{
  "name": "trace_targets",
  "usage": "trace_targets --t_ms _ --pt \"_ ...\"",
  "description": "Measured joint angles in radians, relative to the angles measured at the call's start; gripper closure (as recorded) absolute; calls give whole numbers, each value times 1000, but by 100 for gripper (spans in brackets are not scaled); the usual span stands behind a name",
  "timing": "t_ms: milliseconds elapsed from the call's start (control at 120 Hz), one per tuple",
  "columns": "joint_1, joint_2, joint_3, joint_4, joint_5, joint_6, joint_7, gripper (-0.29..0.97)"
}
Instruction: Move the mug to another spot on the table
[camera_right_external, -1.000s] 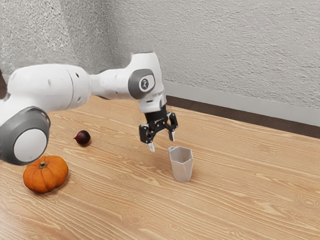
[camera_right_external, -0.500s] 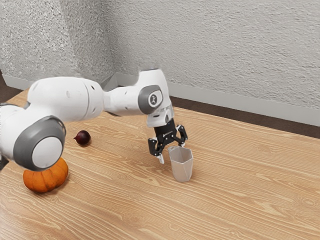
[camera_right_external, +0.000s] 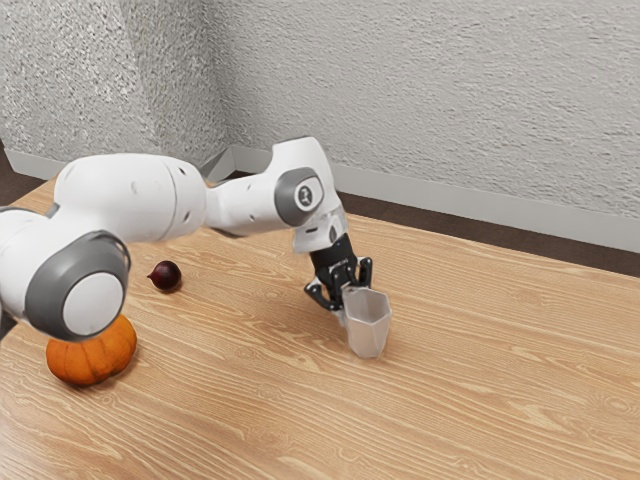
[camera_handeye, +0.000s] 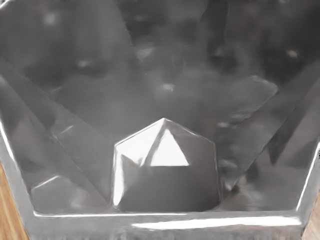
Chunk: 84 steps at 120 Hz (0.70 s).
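Your fingers (camera_right_external: 322, 294) sit closed on one wall of the mug (camera_right_external: 366, 327), likely for a lift off the tabletop (camera_right_external: 500, 385)

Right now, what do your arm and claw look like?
My arm is glossy white, built of rounded, bulky segments with grey caps at the joints, one bearing a small round marking. It ends in a small black claw.
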Motion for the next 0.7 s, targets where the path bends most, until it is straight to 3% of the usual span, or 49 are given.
trace_targets --t_ms 108,233,700 --pt "16 -20 -8 -5 -62 -7 10 59" --pt "115 -51 -88 -36 -97 -21 20 65" --pt "321 -229 -103 -293 -109 -35 59 78"
